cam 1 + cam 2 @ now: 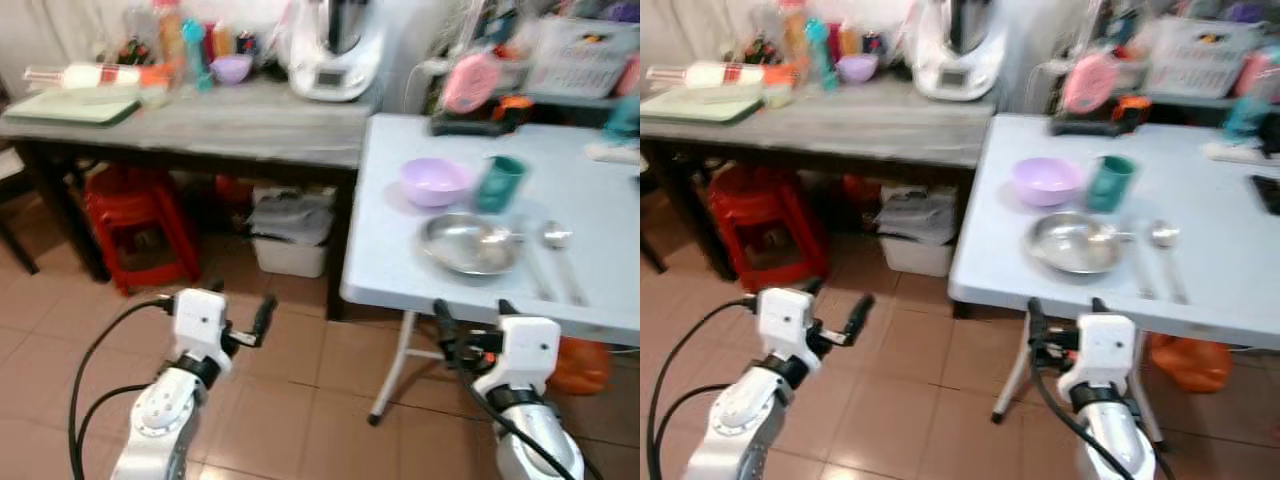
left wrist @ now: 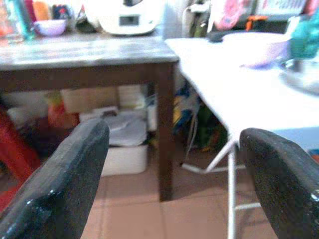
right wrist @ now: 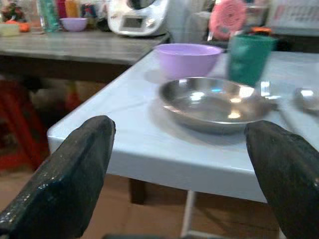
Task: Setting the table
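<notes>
— What is laid on the white table (image 1: 400, 250)?

— A steel plate (image 1: 470, 243) is set near its front edge, with a lilac bowl (image 1: 434, 181) and a green cup (image 1: 499, 183) just behind it; a spoon (image 1: 556, 237) is seen beside the plate (blurred).

— And the grippers?

— Both are held low before the table. The right gripper (image 3: 179, 169) is spread wide and empty, facing the plate — the left gripper (image 2: 174, 169) is likewise parted, nothing held, toward the wooden side table (image 1: 200, 125).

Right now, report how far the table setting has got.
Laid out: steel plate, purple bowl, green cup and spoon on the white table. In hand: nothing; left tool and right tool are open in front of the table edge. Left: any further pieces, which I cannot judge.
</notes>
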You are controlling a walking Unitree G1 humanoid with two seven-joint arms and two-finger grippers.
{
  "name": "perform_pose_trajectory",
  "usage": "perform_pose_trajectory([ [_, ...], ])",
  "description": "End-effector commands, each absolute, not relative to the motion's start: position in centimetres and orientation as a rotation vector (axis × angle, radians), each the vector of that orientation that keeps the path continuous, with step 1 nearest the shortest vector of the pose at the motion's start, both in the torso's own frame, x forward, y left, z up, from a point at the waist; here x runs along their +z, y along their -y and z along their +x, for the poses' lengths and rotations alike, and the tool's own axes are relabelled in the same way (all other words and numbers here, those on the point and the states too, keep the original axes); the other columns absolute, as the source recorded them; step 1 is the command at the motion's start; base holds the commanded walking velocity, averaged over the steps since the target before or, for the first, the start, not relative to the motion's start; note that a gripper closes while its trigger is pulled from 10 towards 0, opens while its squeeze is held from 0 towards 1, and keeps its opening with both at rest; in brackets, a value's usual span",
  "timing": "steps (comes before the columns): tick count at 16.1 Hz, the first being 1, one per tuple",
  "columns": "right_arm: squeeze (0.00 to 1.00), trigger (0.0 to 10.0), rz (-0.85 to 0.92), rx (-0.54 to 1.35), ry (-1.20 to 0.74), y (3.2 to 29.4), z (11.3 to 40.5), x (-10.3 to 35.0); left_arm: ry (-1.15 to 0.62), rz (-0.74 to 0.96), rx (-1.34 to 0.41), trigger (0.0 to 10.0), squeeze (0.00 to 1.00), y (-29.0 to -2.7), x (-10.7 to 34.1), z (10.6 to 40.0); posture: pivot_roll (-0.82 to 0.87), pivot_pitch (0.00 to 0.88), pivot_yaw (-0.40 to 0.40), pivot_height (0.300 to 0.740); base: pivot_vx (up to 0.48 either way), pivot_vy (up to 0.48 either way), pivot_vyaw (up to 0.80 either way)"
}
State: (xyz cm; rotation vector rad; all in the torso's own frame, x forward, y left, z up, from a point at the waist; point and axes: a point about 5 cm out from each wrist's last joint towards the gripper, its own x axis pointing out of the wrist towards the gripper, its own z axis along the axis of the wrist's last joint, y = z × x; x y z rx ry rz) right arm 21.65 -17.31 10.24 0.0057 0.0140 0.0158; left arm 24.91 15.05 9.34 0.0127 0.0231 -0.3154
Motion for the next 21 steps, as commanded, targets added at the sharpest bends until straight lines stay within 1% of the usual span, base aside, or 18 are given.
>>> perform_pose_trajectory([
  [1, 0.00, 10.0, 0.023, 0.031, 0.002, 16.7, 21.7, 10.5, -0.016, 0.016, -0.295, 10.0, 0.00, -15.8, 9.6, 25.0, 0.06, 0.000, 0.007, 0.740, 0.000, 0.000, 0.00],
  [4, 0.00, 10.0, 0.021, 0.013, 0.010, 17.0, 21.7, 10.7, -0.009, -0.015, -0.309, 10.0, 0.00, -15.7, 9.8, 25.1, 0.05, 0.000, 0.009, 0.740, 0.000, 0.000, 0.00],
  [7, 0.00, 10.0, 0.024, -0.007, 0.025, 17.3, 21.4, 10.9, -0.003, -0.032, -0.271, 10.0, 0.00, -16.1, 9.9, 25.3, 0.05, 0.000, 0.004, 0.740, 0.000, 0.000, 0.00],
  [9, 0.00, 10.0, 0.022, -0.005, 0.025, 17.3, 21.4, 10.9, 0.000, -0.040, -0.289, 10.0, 0.00, -15.9, 9.9, 25.2, 0.04, 0.000, 0.003, 0.740, 0.000, 0.000, 0.00],
  [13, 0.00, 10.0, 0.027, -0.010, 0.044, 17.4, 21.4, 11.2, -0.001, -0.052, -0.308, 10.0, 0.00, -15.5, 9.9, 25.1, 0.04, 0.000, 0.000, 0.740, 0.267, 0.000, 0.00],
  [18, 0.00, 10.0, 0.028, -0.012, 0.039, 17.5, 21.6, 11.2, -0.002, -0.066, -0.325, 10.0, 0.00, -15.3, 9.9, 25.1, 0.04, 0.000, -0.001, 0.740, 0.291, 0.000, -0.57],
  [21, 0.00, 10.0, 0.028, -0.013, 0.039, 17.5, 21.6, 11.2, 0.001, -0.067, -0.338, 10.0, 0.00, -15.1, 9.9, 25.1, 0.04, 0.000, -0.003, 0.740, 0.312, 0.000, 0.00],
])
